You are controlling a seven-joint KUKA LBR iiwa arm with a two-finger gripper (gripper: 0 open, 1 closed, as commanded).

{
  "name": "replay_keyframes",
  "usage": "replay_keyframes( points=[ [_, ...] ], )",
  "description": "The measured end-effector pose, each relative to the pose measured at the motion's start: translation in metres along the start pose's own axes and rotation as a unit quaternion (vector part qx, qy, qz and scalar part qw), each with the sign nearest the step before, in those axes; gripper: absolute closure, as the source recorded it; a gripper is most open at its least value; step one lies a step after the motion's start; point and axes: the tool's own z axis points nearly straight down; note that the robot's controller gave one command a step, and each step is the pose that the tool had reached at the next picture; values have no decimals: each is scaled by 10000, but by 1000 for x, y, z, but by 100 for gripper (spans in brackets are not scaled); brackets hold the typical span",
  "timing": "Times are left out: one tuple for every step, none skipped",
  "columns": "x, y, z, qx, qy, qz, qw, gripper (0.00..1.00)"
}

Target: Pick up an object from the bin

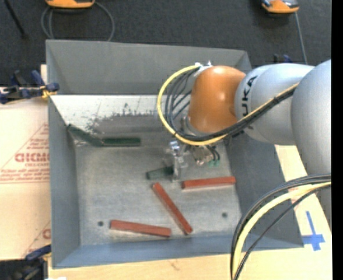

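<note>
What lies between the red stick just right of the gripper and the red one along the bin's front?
A third red stick, lying diagonally on the floor, seen in the camera view.

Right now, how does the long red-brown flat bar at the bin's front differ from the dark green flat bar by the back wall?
Colour: the red-brown flat bar is reddish, the dark green flat bar very dark. Place: the red-brown bar lies near the front, the green bar by the back wall. Both are slim, lie flat, and are apart from the gripper.

Oblique overhead view of bin (62, 174)
</note>
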Motion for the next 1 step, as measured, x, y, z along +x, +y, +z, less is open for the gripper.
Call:
replay_keyframes(
  points=[
    [81, -68, -148, 36, -12, -969, 9953, 100]
  ],
)
